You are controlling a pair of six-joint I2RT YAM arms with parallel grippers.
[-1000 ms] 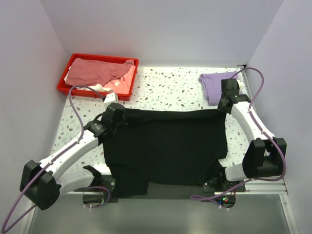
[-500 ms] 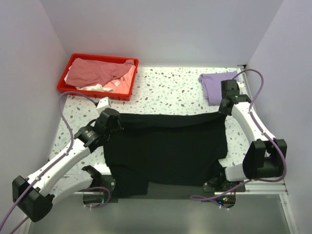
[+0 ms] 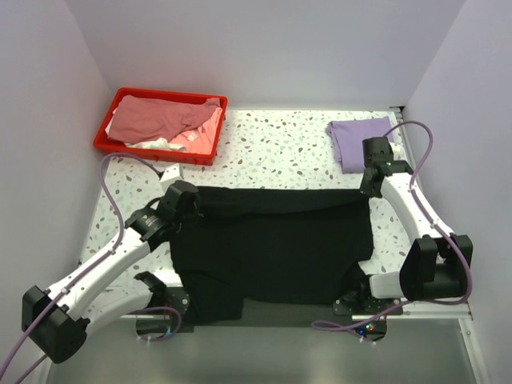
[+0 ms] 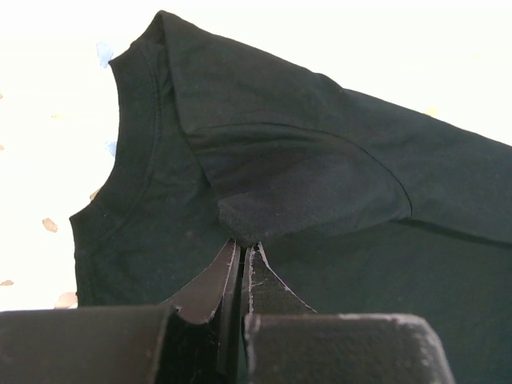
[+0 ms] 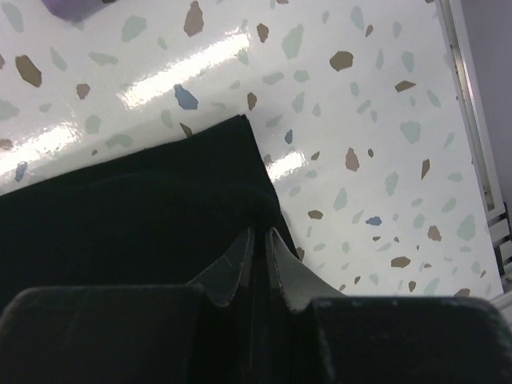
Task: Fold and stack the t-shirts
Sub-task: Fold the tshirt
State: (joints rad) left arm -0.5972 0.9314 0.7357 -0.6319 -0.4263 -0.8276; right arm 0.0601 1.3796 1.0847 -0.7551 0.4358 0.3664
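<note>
The far edge of the black t-shirt (image 3: pixel 272 248) has been drawn back toward the near edge of the worktop (image 3: pixel 280 152) and now lies doubled over as a narrow band. The left gripper (image 4: pixel 244 248) and right gripper (image 5: pixel 256 238), one at each end of that band, have come back with it. The left arm (image 3: pixel 104 264) has swung its elbow lower, toward the near left corner.
</note>
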